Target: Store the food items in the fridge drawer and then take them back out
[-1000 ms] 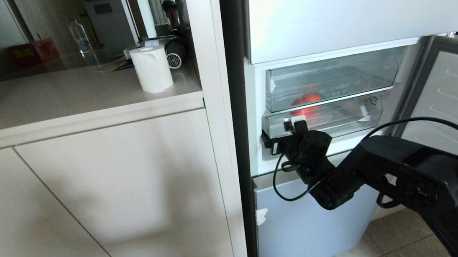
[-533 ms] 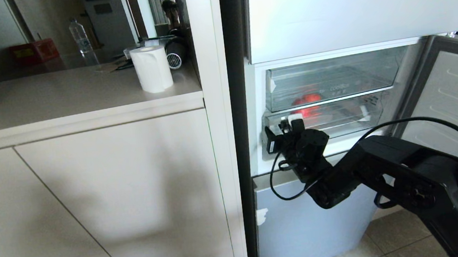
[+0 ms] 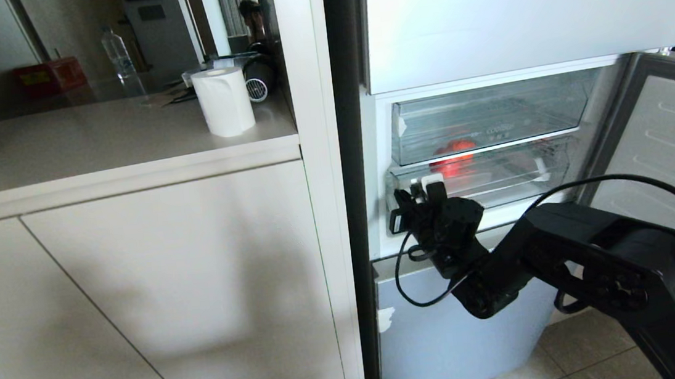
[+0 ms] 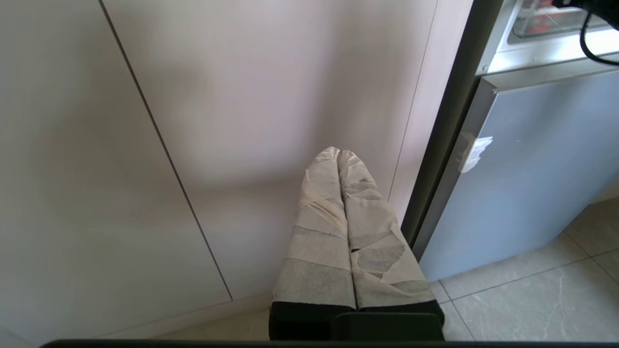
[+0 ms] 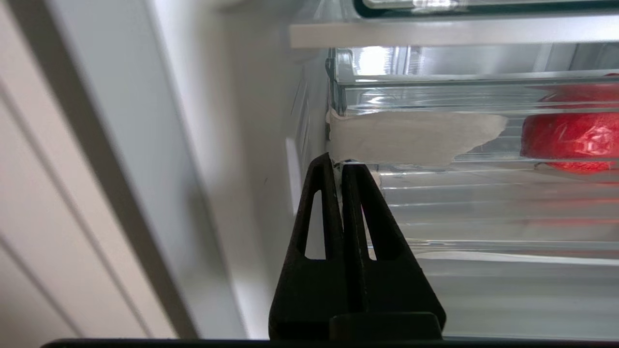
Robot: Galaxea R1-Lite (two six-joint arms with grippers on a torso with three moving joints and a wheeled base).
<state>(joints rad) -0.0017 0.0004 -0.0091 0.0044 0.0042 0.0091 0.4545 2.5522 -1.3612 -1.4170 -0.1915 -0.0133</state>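
- Two red tomatoes lie inside the clear fridge drawer [image 3: 479, 179].
- The right gripper [image 5: 339, 166], fingers pressed together and holding the drawer's front edge, is at the drawer's left front corner beside one tape strip [image 5: 411, 137].
- The left gripper [image 4: 340, 153], fingers closed and empty, hangs before the cabinet door [image 4: 242, 96].

Right gripper [image 3: 417, 197] at the left end of the fridge drawer [image 3: 497, 177], against its clear front lip, fingers closed together; two red tomatoes [image 3: 455, 156] behind the clear plastic, just above and right of the gripper; fridge door [image 3: 673, 138] swung open at right; white paper roll [image 3: 224, 101] upright on the counter [image 3: 92, 145] at left, bottle [image 3: 117, 53] farther back
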